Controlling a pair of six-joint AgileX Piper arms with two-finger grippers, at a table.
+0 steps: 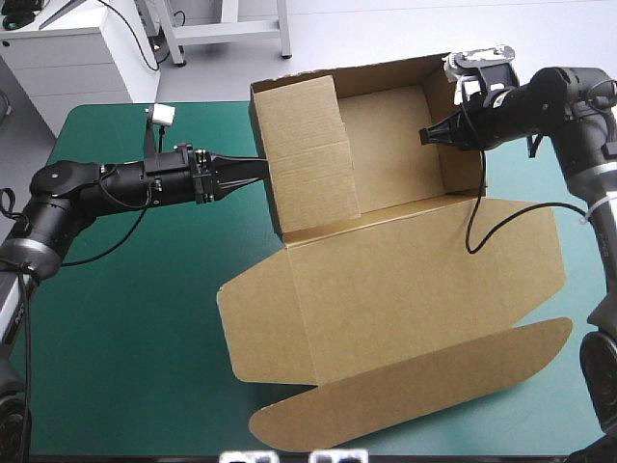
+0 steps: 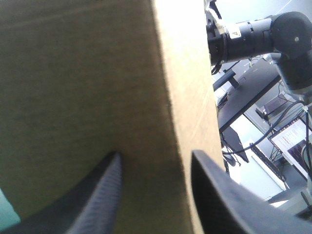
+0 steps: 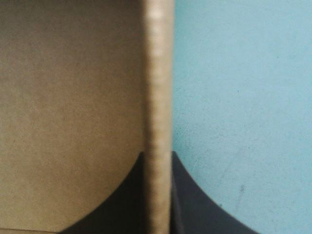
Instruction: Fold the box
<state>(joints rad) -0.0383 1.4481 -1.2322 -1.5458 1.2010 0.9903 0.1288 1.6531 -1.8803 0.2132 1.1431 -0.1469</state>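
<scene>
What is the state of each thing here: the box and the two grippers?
box: open tray, walls raised, lid lying flat.
left gripper: open, at the box's left side.
right gripper: shut on the box, at its right side.

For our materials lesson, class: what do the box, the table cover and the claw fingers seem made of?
The box: brown cardboard, matte, likely corrugated; its edge in the right claw looks faintly ribbed. The table cover: teal-green, smooth, matte, perhaps mat or fabric; unclear. The left claw: black fingers, finely ribbed, probably rubber or plastic.
</scene>
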